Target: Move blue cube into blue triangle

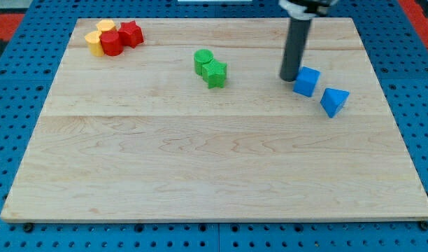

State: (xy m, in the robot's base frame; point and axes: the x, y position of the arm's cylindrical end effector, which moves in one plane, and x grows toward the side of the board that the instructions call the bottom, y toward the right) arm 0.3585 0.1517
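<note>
The desk [221, 168] is a pale wooden board of joined planks, lying on a blue pegboard surface [11, 140] that shows on all sides of it. Most of its top is bare wood; the blocks sit along the far edge and toward the far right corner.

The dark rod [296, 45] comes down from the view's top, near the desk's far edge and right of its middle. There is no hand on this arm, so there is no wide or narrow state to tell; the rod ends in my tip [289, 77], which rests on the wood touching or just beside the blue cube [307, 81], on the cube's left.

The blue cube lies in the desk's far right quarter. The blue triangle [334, 101] is just beside it, nearer the right edge and a little toward the near edge; a narrow gap seems to part the two.

Near the middle of the far edge, a green cylinder [203, 60] touches a green star-shaped block [215, 73].

At the far left corner, four blocks are bunched together: a red star-shaped block [131, 33], a red cylinder [112, 43], a yellow cylinder [105, 26], and a yellow block [94, 42] whose shape I cannot make out.
</note>
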